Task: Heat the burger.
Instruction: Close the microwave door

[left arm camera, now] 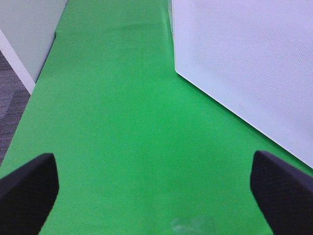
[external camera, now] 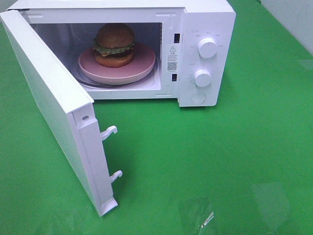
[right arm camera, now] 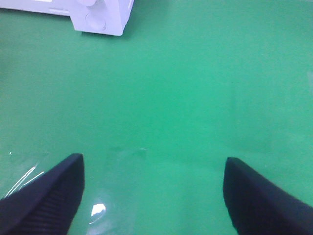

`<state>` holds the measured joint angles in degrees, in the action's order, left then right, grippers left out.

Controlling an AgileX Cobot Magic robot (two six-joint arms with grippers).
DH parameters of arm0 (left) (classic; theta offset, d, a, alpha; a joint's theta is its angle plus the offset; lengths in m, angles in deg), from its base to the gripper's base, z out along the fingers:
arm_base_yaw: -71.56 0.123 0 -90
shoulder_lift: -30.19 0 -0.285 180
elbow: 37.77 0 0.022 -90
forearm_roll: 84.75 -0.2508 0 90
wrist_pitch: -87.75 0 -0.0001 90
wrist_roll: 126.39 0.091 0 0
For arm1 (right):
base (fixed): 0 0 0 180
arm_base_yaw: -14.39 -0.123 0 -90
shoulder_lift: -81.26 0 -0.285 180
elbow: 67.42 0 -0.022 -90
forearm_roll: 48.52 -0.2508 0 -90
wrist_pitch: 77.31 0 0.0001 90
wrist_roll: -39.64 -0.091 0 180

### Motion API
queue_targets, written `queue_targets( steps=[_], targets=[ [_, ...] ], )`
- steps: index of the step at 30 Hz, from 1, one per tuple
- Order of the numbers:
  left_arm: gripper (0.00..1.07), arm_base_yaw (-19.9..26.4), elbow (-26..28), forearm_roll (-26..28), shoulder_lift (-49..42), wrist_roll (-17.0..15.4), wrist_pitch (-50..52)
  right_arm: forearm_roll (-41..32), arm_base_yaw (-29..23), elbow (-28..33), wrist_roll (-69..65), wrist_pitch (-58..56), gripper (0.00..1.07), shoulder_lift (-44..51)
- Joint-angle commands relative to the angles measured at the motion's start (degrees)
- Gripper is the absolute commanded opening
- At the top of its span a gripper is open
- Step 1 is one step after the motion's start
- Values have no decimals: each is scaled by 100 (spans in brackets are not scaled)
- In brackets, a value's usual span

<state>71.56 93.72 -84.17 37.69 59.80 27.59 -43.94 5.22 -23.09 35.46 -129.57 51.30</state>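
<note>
The burger (external camera: 115, 45) rests on a round pink plate (external camera: 142, 66) inside the white microwave (external camera: 205, 29), whose door (external camera: 54, 107) stands swung wide open to the left. Neither arm shows in the exterior high view. In the left wrist view my left gripper (left arm camera: 156, 196) is open over bare green cloth, with the outer face of the microwave door (left arm camera: 244, 63) a little ahead of it. My right gripper (right arm camera: 154, 196) is open too, empty, over the green cloth and well away from the microwave's knob corner (right arm camera: 100, 19).
Two white knobs (external camera: 208, 48) and a round button (external camera: 198, 97) sit on the microwave's right panel. Two latch hooks (external camera: 110, 132) stick out of the door's edge. Green cloth (external camera: 220, 161) covers the table. A grey floor (left arm camera: 10, 107) lies past the table's left edge.
</note>
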Motion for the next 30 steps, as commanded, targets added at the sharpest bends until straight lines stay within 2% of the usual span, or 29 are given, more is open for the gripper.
queue_targets(
  steps=[1, 10, 18, 20, 30],
  targets=[
    [100, 0, -17, -11, -138, -11, 69, -29, 109, 149, -11, 34, 76, 361],
    [100, 0, -17, -11, -138, -11, 69, -80, 120, 223, -29, -57, 76, 1375],
    [100, 0, -17, -11, -138, -11, 69, -52, 332, 309, -155, -441, 76, 1960],
    [100, 0, -17, -11, -138, -11, 69, -52, 384, 378, -183, -533, 76, 2355],
    [100, 0, -17, -23, -103, -11, 69, -34, 384, 378, -183, -527, 76, 2384]
  ],
)
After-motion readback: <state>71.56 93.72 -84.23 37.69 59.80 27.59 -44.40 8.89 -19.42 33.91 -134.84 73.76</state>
